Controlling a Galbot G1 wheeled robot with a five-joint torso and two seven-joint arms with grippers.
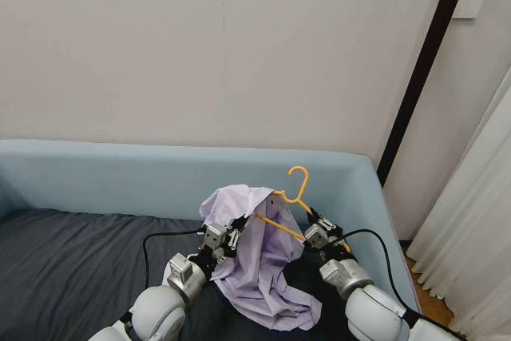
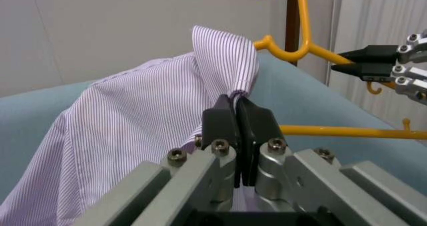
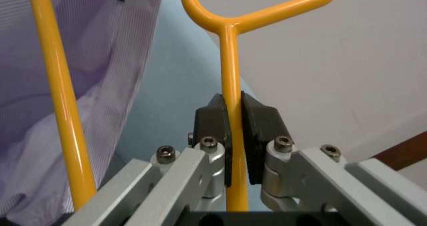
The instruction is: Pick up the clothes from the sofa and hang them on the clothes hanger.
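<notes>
Two end effectors [image 2: 235, 103] [image 3: 235, 103] clamp striped shirt [image 2: 133, 116] and hanger [image 3: 57, 85].

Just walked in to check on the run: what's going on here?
Both arms are at work over the light blue sofa. The left gripper is shut on a fold of the purple striped shirt, holding it up. The right gripper is shut on the yellow hanger. The shirt covers one end of the hanger; the rest hangs toward the seat.

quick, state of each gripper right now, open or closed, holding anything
Left gripper: closed, holding a fold of the purple pin-striped shirt.
Right gripper: closed, holding the yellow clothes hanger by one shoulder arm.
</notes>
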